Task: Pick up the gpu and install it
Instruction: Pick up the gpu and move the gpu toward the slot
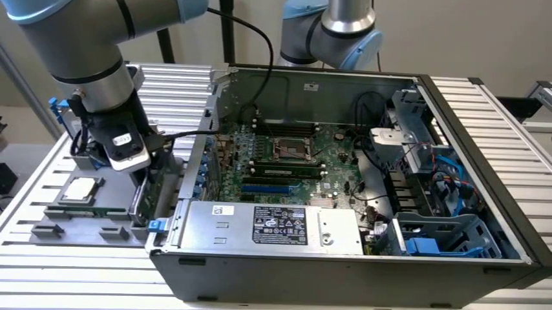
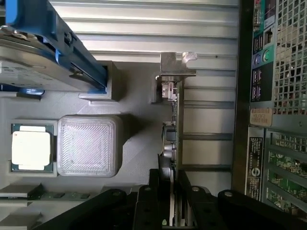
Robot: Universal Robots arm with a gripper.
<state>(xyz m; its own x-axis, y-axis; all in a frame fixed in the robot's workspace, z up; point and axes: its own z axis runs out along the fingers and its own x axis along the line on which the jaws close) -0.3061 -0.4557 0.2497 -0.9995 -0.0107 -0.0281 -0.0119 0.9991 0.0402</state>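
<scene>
Exterior view first: at that view's left, gripper (image 1: 141,175) lowered from the arm (image 1: 86,64) onto the grey fixture tray (image 1: 52,223), just outside the open computer case (image 1: 345,278). Pinching the gpu (image 1: 148,200), a thin card standing upright on edge in the tray, green face showing, close beside the case's side wall. Just beside it, toward the exterior view's left, a square silver CPU chip (image 1: 80,189) lying flat in its own recess. Behind the arm, a hard drive in a blue frame (image 1: 57,110), mostly hidden. Inside the case, a green motherboard (image 1: 332,155) with its CPU socket (image 1: 289,147) near the middle, and a silver power supply (image 1: 271,226) along the near wall. Everything resting on a ribbed aluminium table (image 1: 509,129). Wrist view next: looking along the gpu (image 2: 175,124) edge-on, a thin line running away from the black fingers (image 2: 160,191), one on each face and pressed against the card, so jaws closed on it with no gap visible. At the card's far end, the silver metal bracket (image 2: 175,67), bent over at its tip. Cannot tell whether the card sits in the grey fixture tray (image 2: 139,96) or hangs just clear of it. Off to one side of the card, a grey square block (image 2: 87,145), then the CPU chip (image 2: 31,147) just beside that block, with the hard drive in a blue frame (image 2: 43,57) beyond them. On the card's other side, the perforated rear panel of the computer case (image 2: 283,57) with its ports
</scene>
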